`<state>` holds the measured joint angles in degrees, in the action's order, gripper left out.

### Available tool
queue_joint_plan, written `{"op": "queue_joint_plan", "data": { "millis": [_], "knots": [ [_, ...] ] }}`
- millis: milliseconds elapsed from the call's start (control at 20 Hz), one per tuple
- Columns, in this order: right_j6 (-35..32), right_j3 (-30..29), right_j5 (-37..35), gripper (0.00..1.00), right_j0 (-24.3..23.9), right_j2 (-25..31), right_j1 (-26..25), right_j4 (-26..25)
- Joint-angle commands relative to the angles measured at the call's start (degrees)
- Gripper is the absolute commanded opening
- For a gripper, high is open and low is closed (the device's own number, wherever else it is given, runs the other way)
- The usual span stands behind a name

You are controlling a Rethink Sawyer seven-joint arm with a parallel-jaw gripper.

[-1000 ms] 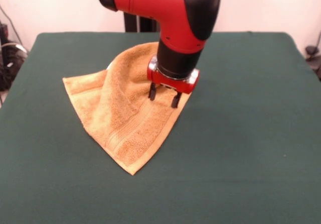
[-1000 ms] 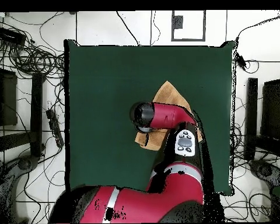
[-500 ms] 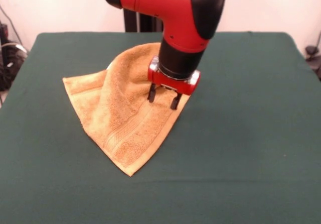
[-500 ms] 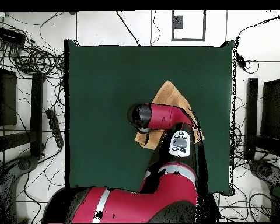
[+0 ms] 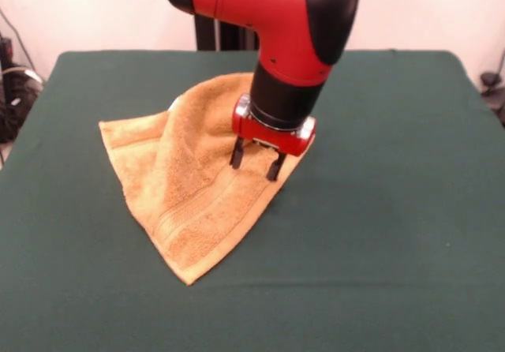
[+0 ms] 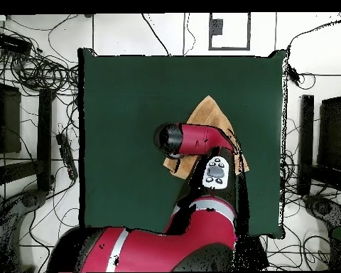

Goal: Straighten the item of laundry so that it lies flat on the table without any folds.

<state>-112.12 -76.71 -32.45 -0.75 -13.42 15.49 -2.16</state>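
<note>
The orange-tan towel (image 5: 193,182) lies left of the middle of the dark green table (image 5: 394,210), folded into a rough triangle. Its point is toward the near side and a woven band runs near that point. A raised fold climbs toward the arm. My gripper (image 5: 254,161) points down on the towel's right edge, its two black fingers (image 5: 236,153) apart and their tips on the cloth. In the overhead view the red arm covers the gripper. There the towel (image 6: 209,114) shows beside the arm on the table (image 6: 131,106).
The robot's pedestal (image 5: 217,32) stands behind the table's far edge. Cables (image 5: 16,84) hang off the table's left side. In the overhead view, cables and dark equipment (image 6: 38,106) ring the table.
The gripper has moved slightly toward the near side. The towel has shifted with it, and its near point now sits lower and further left in the front view.
</note>
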Motion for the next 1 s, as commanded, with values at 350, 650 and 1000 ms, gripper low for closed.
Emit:
{"op": "queue_joint_plan", "data": {
  "millis": [350,650,1000],
  "knots": [
    [-7.3,14.8,7.8,1.0,0.8,8.2,-8.2,3.2],
    [-6.6,15.5,6.3,1.0,0.2,12.1,-7.6,5.0],
    [-11.3,18.2,11.4,1.0,3.1,8.1,-7.2,4.7]
  ]
}}
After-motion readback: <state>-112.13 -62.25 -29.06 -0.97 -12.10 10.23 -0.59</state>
